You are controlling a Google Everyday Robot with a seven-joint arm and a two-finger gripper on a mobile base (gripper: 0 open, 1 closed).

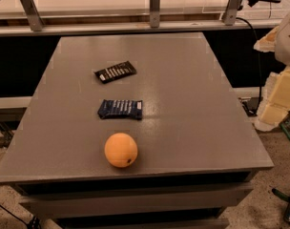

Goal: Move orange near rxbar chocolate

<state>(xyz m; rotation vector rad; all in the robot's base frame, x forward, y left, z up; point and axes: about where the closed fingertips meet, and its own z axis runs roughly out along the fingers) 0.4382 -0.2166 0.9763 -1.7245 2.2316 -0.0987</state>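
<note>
The orange [120, 150] sits on the grey table [197, 118] near the front edge, left of centre, with its small dark dimple facing the front right. The rxbar chocolate [115, 72], a flat black bar with white lettering, lies further back on the table, turned slightly askew. A dark blue wrapped bar [120, 109] lies between the two, just behind the orange. My open right gripper is partly in view, and nothing holds or touches the orange.
Behind the table a pale counter with slanted metal supports [155, 6] runs across the back. The cream foam-like fingers [278, 97] and white wrist of my right gripper hang off the table's right side. A black cable [252, 56] hangs at the back right.
</note>
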